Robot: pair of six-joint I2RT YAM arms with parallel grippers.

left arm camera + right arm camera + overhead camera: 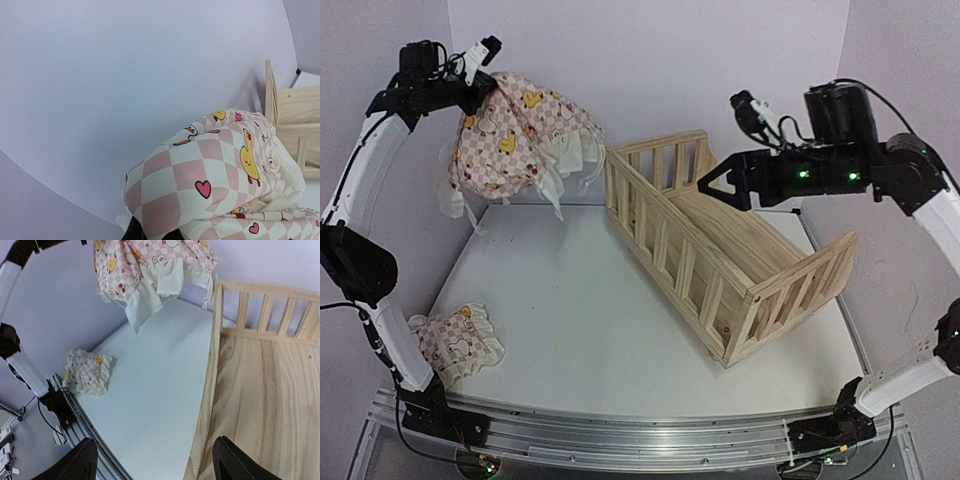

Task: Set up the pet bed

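The pet bed's pine frame (720, 250) stands on the white table, running from the back middle to the front right, slatted rails up. Its checked cushion (520, 135) with yellow ducks hangs in the air at the back left, clear of the frame. My left gripper (488, 88) is shut on the cushion's top; in the left wrist view the fabric (200, 175) drapes over the dark fingers (132, 234). My right gripper (715, 185) hovers open above the frame's near rail. In the right wrist view its fingertips (82, 460) straddle that rail, with the frame floor (265, 390) below.
A small matching pillow (455, 342) lies at the front left of the table beside the left arm's base, also seen in the right wrist view (87, 372). White walls close in the back and sides. An aluminium rail (640, 435) runs along the near edge.
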